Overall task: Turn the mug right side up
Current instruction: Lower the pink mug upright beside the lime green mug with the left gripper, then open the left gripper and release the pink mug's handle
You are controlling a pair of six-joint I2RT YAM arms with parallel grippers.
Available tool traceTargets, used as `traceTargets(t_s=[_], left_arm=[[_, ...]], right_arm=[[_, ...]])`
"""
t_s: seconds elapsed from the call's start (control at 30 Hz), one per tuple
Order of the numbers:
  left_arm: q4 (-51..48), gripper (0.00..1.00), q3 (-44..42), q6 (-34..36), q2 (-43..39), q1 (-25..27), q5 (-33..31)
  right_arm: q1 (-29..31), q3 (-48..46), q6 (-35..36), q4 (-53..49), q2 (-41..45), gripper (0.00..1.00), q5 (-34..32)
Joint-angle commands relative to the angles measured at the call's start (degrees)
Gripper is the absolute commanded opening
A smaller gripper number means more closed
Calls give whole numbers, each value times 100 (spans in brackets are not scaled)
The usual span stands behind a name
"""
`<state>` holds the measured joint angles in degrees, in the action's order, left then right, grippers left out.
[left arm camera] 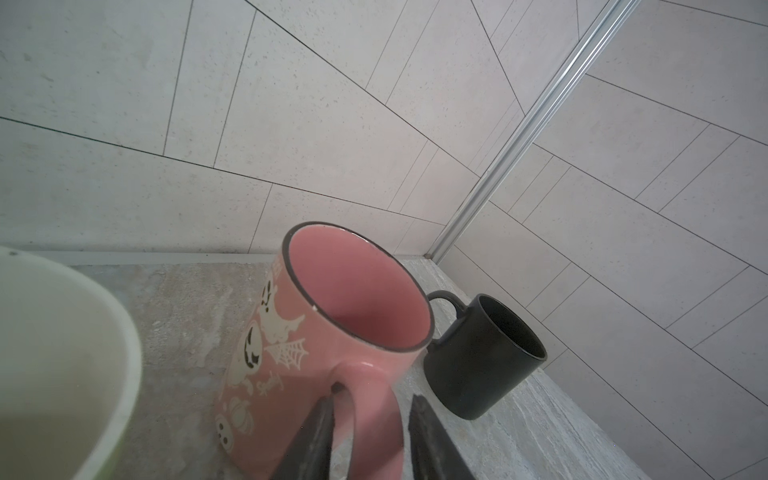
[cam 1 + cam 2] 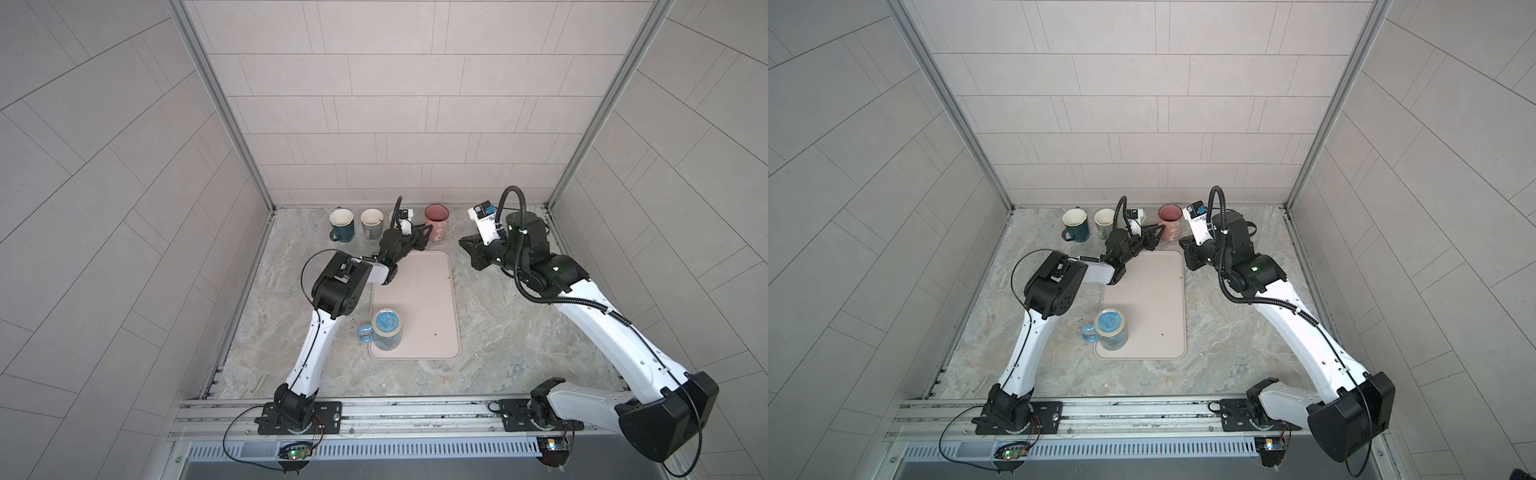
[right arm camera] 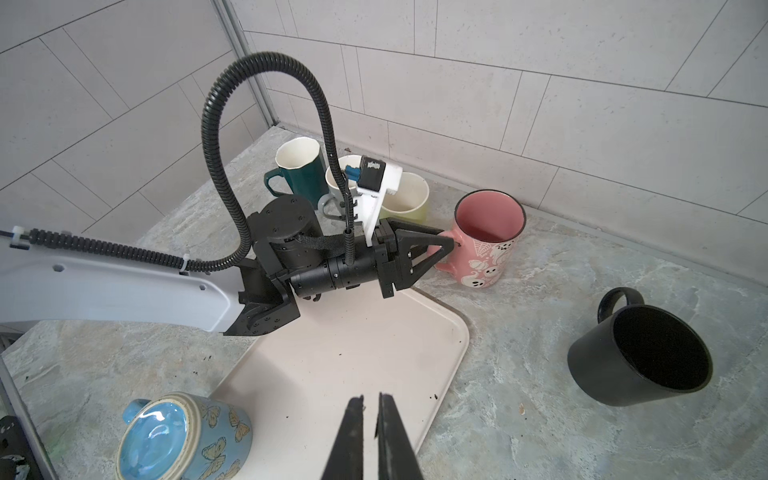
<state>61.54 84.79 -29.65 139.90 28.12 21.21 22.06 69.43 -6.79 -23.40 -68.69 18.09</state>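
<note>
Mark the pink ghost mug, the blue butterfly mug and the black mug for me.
pink ghost mug [image 3: 484, 259], right wrist view, on its patterned outer wall.
blue butterfly mug [image 3: 160, 428], right wrist view, on its upturned base.
black mug [image 3: 590, 365], right wrist view, on its outer wall.

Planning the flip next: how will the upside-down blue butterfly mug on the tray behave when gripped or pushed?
The blue butterfly mug looks glazed and glossy, so probably rigid but slippery on its body. Its handle overhangs the tray edge, likely the surer grip. Resting rim-down, it seems unlikely to roll.
</note>
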Motion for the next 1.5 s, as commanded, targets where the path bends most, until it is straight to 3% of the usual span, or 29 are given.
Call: traceTargets(t_s=[0.0,1.0,1.37,1.47], left_arm=[[415,36,-180,-90,-40,-7,72],[1045,36,-1428,-244,-1302,1,218],[1116,36,-2277,20,-2672,1,230],[589,36,-2483,297,-3365,1,170]], right_arm=[[-29,-74,-104,91,155,10,72],[95,-292,-372,52,553,10,134],[318,-164,-316,-130,690,10,-63],[366,-70,-315,-240,631,10,-43]])
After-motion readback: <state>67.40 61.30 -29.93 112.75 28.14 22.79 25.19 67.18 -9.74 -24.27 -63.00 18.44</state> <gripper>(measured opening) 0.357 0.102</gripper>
